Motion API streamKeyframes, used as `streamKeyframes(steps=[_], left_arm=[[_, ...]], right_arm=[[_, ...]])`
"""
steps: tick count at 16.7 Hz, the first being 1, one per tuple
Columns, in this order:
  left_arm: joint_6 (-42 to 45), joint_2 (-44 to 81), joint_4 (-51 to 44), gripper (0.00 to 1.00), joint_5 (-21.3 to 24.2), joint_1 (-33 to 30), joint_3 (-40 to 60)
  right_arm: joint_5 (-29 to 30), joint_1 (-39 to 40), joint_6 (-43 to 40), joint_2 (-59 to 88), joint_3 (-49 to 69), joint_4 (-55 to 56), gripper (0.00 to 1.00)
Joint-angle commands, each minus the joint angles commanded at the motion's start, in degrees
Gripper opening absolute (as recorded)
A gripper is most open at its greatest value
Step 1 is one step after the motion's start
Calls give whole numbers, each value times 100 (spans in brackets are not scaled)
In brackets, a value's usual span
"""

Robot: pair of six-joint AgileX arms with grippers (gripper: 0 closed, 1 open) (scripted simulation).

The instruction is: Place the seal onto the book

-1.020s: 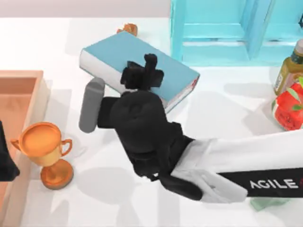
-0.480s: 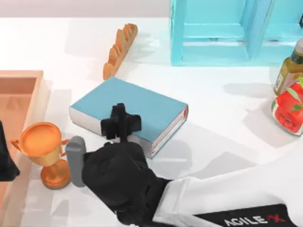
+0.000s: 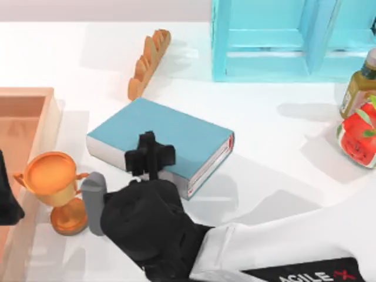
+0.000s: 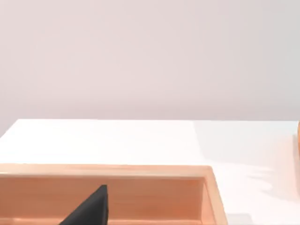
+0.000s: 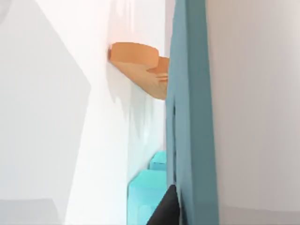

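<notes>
Right pincer [image 3: 150, 157], grip state unclear, barely shifted over book's [image 3: 176, 134] 7 o'clock edge; seal unseen, placement probably imminent.

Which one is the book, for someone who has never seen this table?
Start at the light-blue shelf at the table's far edge and come toward the near left. The book is there, beyond the gold trophy, with the right gripper over its near edge. It is the only flat teal slab with white page edges.
</notes>
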Motion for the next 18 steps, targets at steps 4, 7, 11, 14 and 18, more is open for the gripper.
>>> streamKeyframes(steps=[4, 7, 11, 14, 18], left_arm=[[0, 0, 0, 100, 0, 0, 0], [0, 0, 0, 100, 0, 0, 0], [0, 0, 0, 100, 0, 0, 0], [0, 0, 0, 100, 0, 0, 0], [0, 0, 0, 100, 0, 0, 0]], right_arm=[[7, -5, 3, 235, -73, 307, 0], [7, 1, 0, 467, -145, 613, 0], [8, 0, 0, 485, -151, 635, 0], [8, 0, 0, 485, -151, 635, 23], [8, 0, 0, 485, -151, 635, 53]])
